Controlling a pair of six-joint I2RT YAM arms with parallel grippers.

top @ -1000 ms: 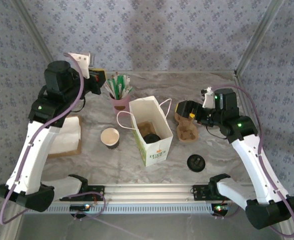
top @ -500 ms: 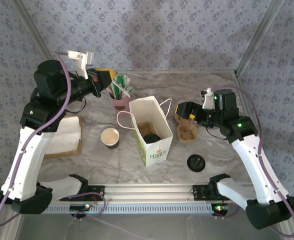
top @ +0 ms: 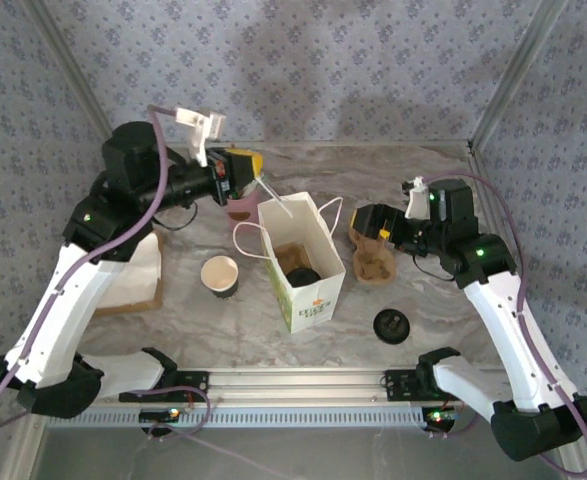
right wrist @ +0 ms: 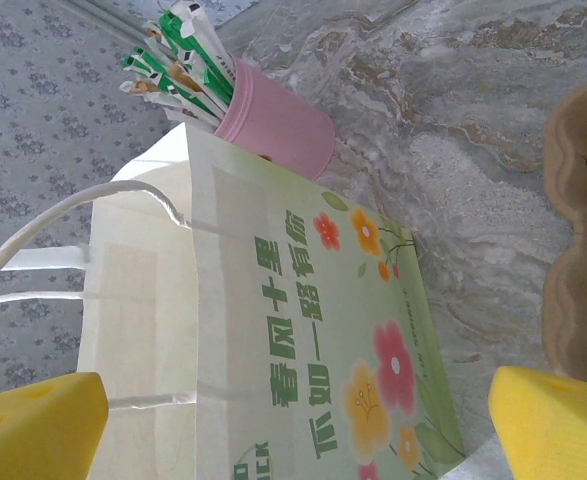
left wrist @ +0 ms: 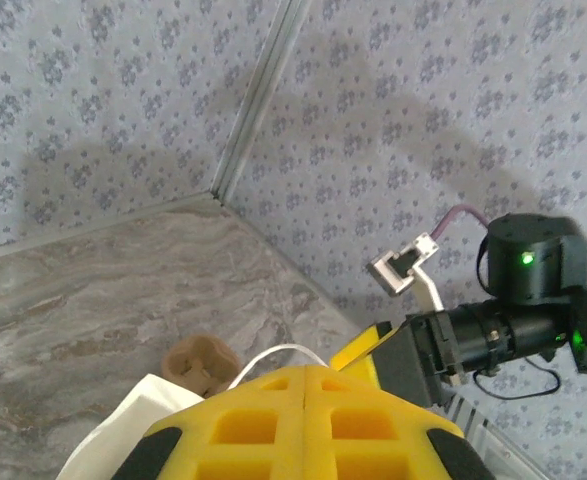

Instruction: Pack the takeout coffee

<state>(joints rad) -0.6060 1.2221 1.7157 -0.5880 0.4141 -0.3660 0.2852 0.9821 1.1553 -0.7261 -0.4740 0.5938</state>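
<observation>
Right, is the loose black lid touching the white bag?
Apart. The top view shows bare table between the loose black lid and the white bag.

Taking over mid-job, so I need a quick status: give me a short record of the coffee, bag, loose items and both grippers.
coffee: inside bag, black lid on
bag: upright, top open, mid-table
open cup: on table left of bag, no lid
loose lid: on table right of bag
left gripper: shut, above pink cup; thin white stick runs from its tips toward bag, grip unclear
right gripper: open, facing bag, empty
</observation>
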